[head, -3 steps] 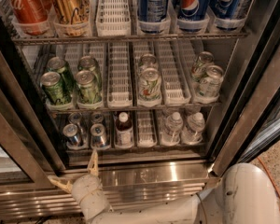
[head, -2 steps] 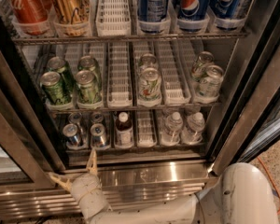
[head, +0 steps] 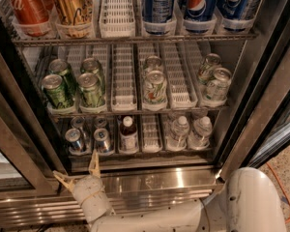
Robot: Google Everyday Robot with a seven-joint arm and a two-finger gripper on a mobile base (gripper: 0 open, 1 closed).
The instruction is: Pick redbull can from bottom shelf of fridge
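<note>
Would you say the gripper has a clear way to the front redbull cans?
Probably yes: the open gripper sits just below the bottom shelf, and nothing stands before the nearest redbull can there.

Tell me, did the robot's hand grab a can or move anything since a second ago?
No, only the gripper itself moved and closed a little. The gripper is still low in front of the bottom shelf, open and holding nothing. The redbull can just behind it, the bottle and all the other cans stayed where they were.
</note>
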